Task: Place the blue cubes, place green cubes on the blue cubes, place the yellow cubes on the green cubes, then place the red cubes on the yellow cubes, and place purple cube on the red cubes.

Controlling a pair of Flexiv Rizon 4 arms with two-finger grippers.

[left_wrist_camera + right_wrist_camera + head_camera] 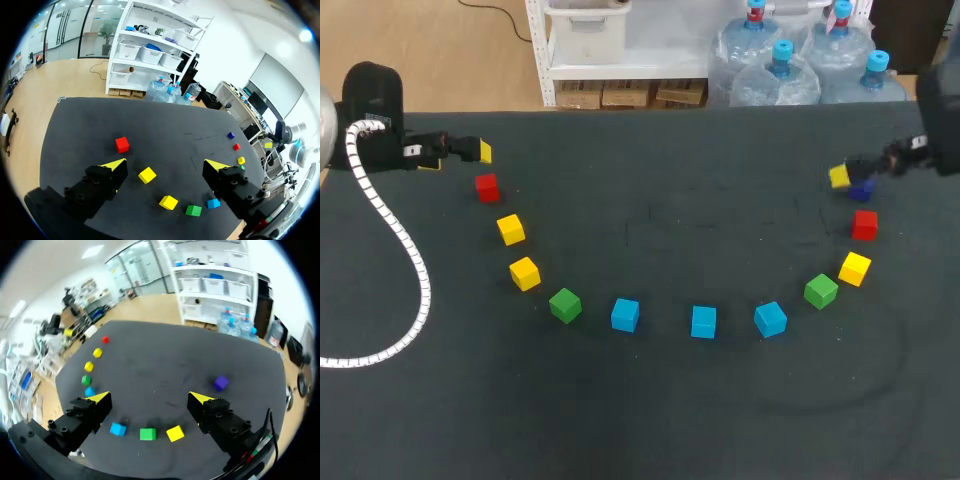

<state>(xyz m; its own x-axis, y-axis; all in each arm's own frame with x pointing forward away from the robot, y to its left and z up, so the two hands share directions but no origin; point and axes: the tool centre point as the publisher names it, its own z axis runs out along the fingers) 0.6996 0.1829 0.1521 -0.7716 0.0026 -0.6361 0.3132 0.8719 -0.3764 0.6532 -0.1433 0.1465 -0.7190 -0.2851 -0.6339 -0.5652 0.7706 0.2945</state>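
Three blue cubes (625, 314), three yellow cubes (524, 273), two green cubes (565, 305), two red cubes (487, 187) — one purple cube (861, 189).

Smooth, plastic-looking cubes (625, 314) on a matt, dark cloth-like table (670, 420).

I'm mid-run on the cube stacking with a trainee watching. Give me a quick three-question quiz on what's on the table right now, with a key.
1. How many blue cubes lie on the table?
2. True or false: a green cube already sits on top of a blue one.
3. Which cube lies closest to the right gripper? A. purple B. green C. blue

Key
1. Three, in a row at the bottom of the arc.
2. False: both green cubes rest on the table, apart from the blue ones.
3. A, the purple cube.
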